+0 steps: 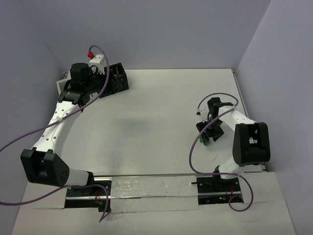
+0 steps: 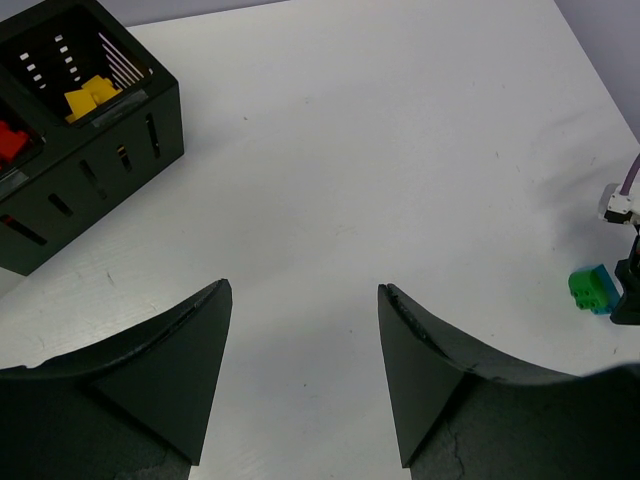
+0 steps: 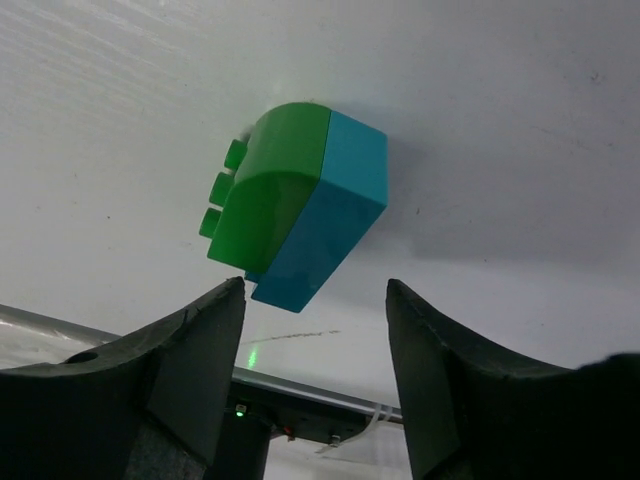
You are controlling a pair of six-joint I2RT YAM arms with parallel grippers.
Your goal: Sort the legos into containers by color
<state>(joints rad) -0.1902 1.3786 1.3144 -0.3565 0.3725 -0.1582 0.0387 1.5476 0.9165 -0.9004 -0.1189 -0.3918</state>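
Right gripper [image 3: 315, 292], jaws half open and empty, with the joined green-and-teal legos [image 3: 300, 205] just beyond its fingertips: likely light, rigid, slick; best pinched across flat sides.

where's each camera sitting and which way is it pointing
top external: above, behind the robot, looking down on the table; left arm and right arm show.
left wrist: on the left arm, facing across the table past the black container; left fingers show.
right wrist: on the right arm, close on the green-and-teal lego; right fingers show.
shared: left wrist sees that lego too, far right.
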